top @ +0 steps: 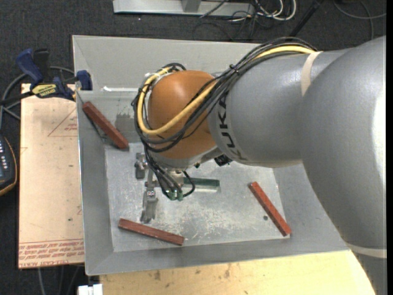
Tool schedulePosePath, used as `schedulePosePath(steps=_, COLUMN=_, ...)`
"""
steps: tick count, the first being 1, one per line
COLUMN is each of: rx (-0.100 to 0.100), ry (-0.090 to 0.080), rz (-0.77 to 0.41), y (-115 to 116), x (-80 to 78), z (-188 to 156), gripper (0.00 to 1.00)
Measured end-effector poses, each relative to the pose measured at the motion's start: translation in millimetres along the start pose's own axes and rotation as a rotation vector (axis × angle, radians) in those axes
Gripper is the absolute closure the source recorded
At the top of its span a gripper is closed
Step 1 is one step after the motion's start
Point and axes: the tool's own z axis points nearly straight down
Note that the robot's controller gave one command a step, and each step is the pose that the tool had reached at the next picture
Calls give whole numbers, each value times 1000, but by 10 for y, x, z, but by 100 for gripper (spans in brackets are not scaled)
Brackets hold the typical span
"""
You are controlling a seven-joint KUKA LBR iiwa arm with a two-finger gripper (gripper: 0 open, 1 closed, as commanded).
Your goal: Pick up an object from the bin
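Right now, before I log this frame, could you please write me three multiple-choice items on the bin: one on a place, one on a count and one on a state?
1. The small green thing lies:
A) on the bin floor beside the gripper
B) in the far left corner
C) outside the bin

2. Reddish-brown sticks in the bin:
A) one
B) three
C) five

3. The right-hand stick:
A) stands upright
B) hangs above the rim
C) lies flat on the floor

Answers:
1 A, it sits mid-floor just right of the gripper.
2 B, one is against the left wall, one near the front and one at right.
3 C, it rests flat, apart from the gripper.
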Motion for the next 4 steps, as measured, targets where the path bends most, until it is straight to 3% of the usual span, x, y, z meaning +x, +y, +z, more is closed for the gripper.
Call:
schedulePosePath(steps=1, rx=-1, ry=-11, rz=-141, y=96, x=25, z=-245, gripper=0)
schedulePosePath(steps=2, rx=2, ry=1, rz=-169, y=-60, x=251, z=937, gripper=0)
schedulePosePath(steps=3, rx=-2, ry=-7, rz=-168, y=-52, x=221, z=888, gripper=100)
schedulePosePath(steps=4, rx=-1, ry=-17, rz=-185, y=-322, x=275, z=-567, gripper=100)
